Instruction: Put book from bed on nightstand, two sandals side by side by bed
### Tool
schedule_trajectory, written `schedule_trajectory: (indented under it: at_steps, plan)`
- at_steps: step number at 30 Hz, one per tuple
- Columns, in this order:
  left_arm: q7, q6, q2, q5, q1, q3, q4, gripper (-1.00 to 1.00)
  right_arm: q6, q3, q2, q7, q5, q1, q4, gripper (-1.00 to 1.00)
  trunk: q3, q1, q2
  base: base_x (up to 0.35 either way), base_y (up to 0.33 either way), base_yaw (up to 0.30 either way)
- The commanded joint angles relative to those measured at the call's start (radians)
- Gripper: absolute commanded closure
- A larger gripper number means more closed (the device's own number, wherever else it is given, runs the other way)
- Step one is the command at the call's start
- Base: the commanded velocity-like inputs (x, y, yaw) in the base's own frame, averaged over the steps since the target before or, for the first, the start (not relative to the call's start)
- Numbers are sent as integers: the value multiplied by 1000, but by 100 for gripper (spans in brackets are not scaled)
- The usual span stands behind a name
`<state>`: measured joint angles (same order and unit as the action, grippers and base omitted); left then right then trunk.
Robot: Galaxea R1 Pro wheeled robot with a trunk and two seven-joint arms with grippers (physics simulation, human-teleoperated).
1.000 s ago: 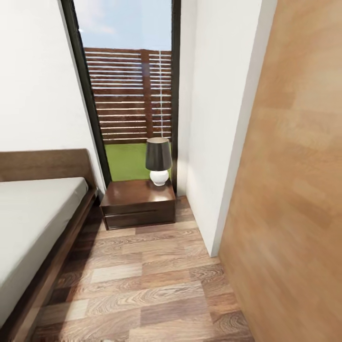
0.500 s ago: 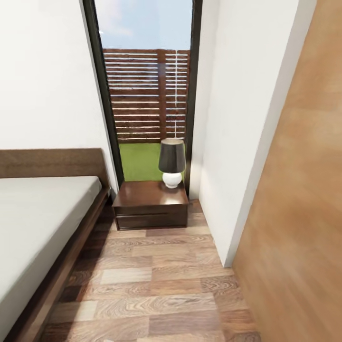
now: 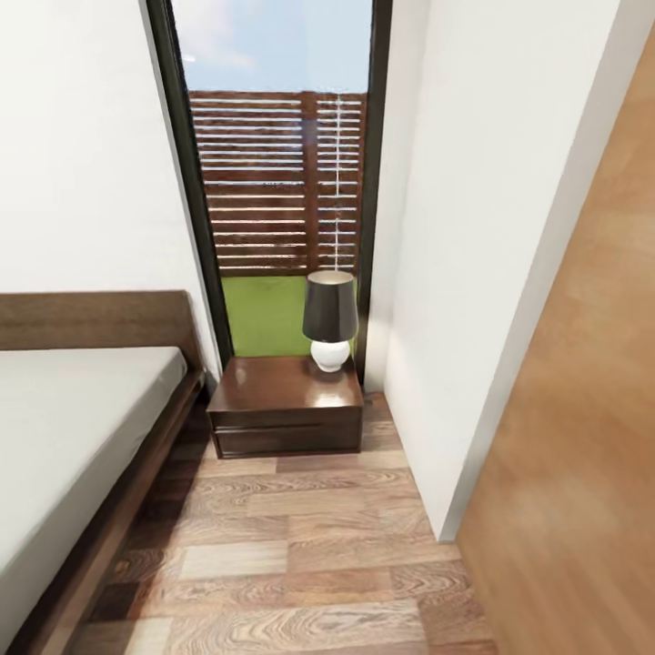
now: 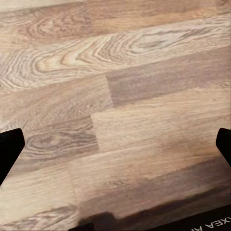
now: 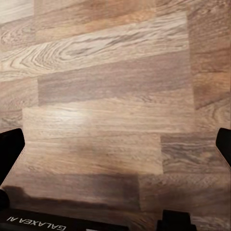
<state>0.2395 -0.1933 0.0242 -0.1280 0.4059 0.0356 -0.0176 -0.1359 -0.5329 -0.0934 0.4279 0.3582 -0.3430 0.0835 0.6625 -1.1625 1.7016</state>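
Observation:
The bed (image 3: 73, 428), with a pale mattress and a dark wooden frame and headboard, runs along the left of the head view. Beside its head end stands the nightstand (image 3: 284, 408), a dark reddish-brown cabinet with a glossy top. The book and the two sandals are out of view. In the left wrist view my left gripper (image 4: 115, 149) is open over bare wood-plank floor, with nothing between its black fingertips (image 4: 9, 149). In the right wrist view my right gripper (image 5: 115, 147) is also open over the floor, its fingertips (image 5: 9, 149) wide apart.
A lamp (image 3: 329, 318) with a dark shade and white base stands on the nightstand's right rear corner. Behind it is a tall black-framed window (image 3: 273, 182). A white wall (image 3: 455, 273) and a tan wooden panel (image 3: 582, 437) close in the right. Plank floor (image 3: 291, 546) lies between bed and wall.
The whole head view has shifted: the nightstand, lamp and window now sit a little further right and lower in the picture, so the camera has moved. Nothing in the room has moved.

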Motion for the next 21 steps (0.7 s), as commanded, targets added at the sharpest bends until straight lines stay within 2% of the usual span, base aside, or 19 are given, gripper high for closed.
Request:
schedule_trajectory:
  at_steps: [1,5,13,21]
  plan:
    - [1,-5,0,-10,1,4,1,-100,-4,-9,0,3,10,-1,-1,-100,1,0,0,287,0,0]
    - [1,-5,0,-10,1,4,1,-100,-4,-9,0,3,10,-1,-1,-100,1,0,0,170,0,0]
    - [1,-5,0,-10,1,4,1,-100,-4,-9,0,3,10,-1,-1,-100,1,0,0,30,0,53]
    - [1,-5,-1,-10,1,4,1,-100,-4,-9,0,3,10,-1,0,-100,1,0,0,1,0,254]
